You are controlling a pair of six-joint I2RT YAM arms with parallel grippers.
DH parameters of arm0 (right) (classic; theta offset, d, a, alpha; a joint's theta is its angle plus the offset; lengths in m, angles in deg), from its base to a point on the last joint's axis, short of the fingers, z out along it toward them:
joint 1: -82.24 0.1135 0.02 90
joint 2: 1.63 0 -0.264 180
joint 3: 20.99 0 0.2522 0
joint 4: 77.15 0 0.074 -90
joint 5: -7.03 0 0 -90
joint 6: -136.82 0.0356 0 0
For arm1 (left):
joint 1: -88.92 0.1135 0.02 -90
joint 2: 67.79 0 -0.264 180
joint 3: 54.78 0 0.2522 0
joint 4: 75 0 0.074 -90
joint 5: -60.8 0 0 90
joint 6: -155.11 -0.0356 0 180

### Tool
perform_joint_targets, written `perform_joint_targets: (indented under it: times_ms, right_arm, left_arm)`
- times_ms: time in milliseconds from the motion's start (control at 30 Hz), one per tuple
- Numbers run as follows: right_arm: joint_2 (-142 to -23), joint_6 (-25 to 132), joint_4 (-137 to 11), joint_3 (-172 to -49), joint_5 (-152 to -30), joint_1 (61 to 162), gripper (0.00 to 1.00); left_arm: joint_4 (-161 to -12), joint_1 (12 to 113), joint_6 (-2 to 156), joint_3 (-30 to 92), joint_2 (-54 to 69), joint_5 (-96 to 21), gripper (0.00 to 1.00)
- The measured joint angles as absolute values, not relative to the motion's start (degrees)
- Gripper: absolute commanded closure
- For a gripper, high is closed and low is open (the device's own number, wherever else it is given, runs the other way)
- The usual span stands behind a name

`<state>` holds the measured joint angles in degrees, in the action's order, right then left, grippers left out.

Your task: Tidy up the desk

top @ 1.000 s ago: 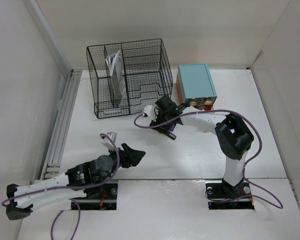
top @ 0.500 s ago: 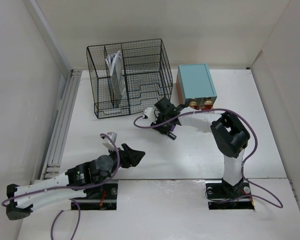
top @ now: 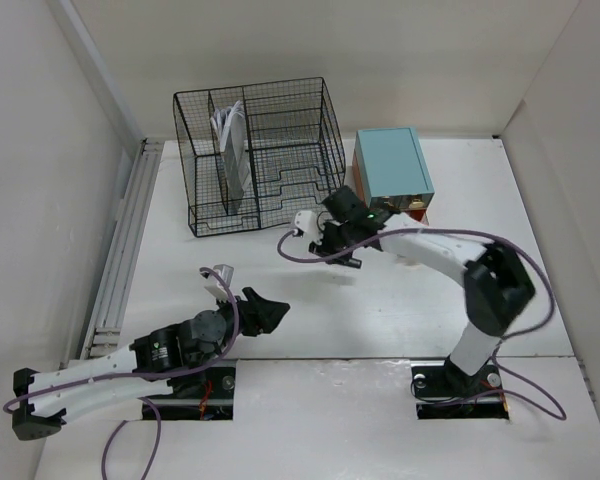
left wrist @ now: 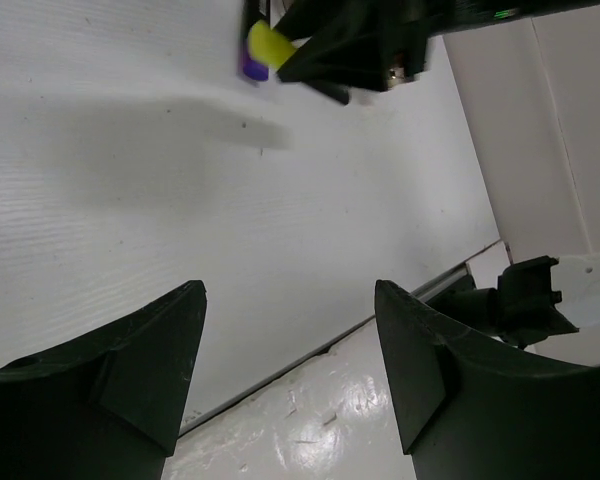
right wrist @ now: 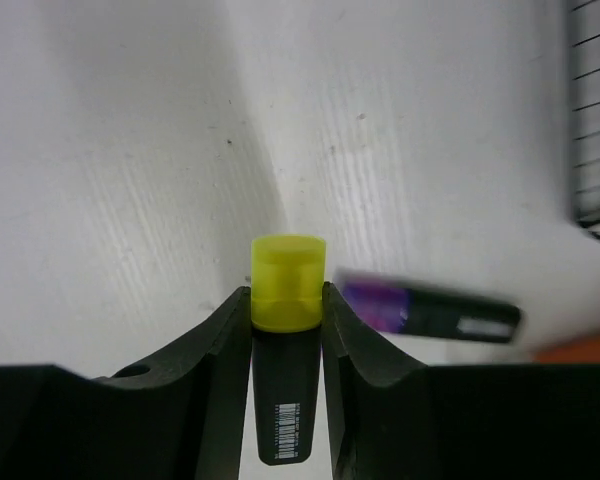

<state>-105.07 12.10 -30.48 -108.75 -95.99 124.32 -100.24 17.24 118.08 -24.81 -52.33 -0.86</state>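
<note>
Right gripper point(right wrist: 288, 305) pinches yellow-capped black highlighter point(right wrist: 288, 270) | purple highlighter point(right wrist: 430, 312) lies just beside, on desk point(right wrist: 130, 150) | left gripper point(left wrist: 290, 360) spread wide above desk

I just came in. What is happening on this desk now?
The right gripper is shut on a yellow-capped highlighter, holding it over the desk in front of the wire organizer. A purple marker lies on the desk beside it. The left gripper hangs open near the front edge, holding nothing.
</note>
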Motion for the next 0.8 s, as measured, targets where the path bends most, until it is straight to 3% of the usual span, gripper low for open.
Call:
perform_joint_targets:
  times_ms: [167,367,533,800]
  right_arm:
    - [-86.6,9.4,-30.6,-108.1,-97.4,121.3,0.92]
    - [-72.5,9.5,-36.0,-104.4,-96.8,106.7,0.93]
    - [-72.0,10.9,-39.6,-96.0,-94.9,98.9,0.96]
    - [-81.8,12.0,-41.3,-95.0,-94.2,93.0,0.96]
  left_arm:
    - [-98.9,17.2,117.5,-24.8,-51.1,-0.9,0.35]
    - [-96.3,17.2,116.2,-24.8,-46.8,-1.2,0.35]
    - [-93.7,17.2,115.2,-24.8,-45.0,-1.4,0.35]
    - [-92.8,17.2,114.4,-24.8,-43.7,-1.8,0.35]
